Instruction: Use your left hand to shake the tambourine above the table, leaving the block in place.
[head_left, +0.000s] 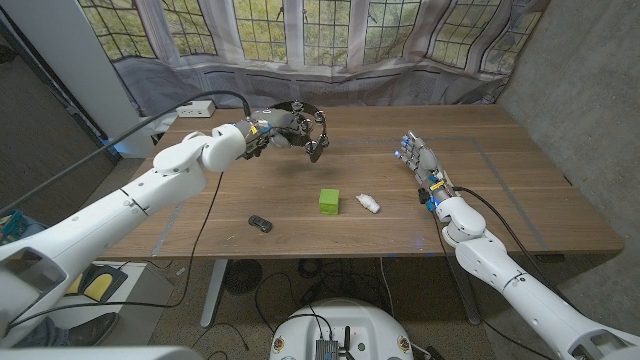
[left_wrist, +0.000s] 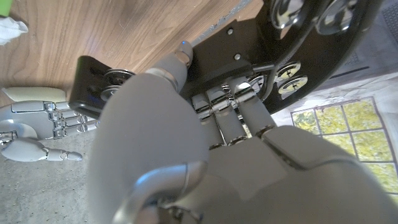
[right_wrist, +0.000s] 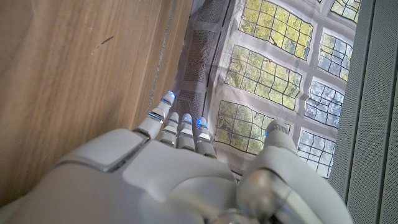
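The left robot hand (head_left: 268, 135) grips the black metal-jingled tambourine (head_left: 303, 128) above the wooden desk (head_left: 520, 190) — a loose shake could drop it onto the small green cube block (head_left: 329, 201).

Wooden table (head_left: 520, 200): green block (head_left: 329, 201), white wad (head_left: 369, 204), small black object (head_left: 260, 223), power strip (head_left: 196, 109).

- The left robot hand (left_wrist: 205, 149) covers much of the tambourine (left_wrist: 261, 43), whose rim runs past the picture's edge.
- Small dark object (head_left: 260, 223) and white object (head_left: 369, 204) on the table (head_left: 520, 190): too small to identify.
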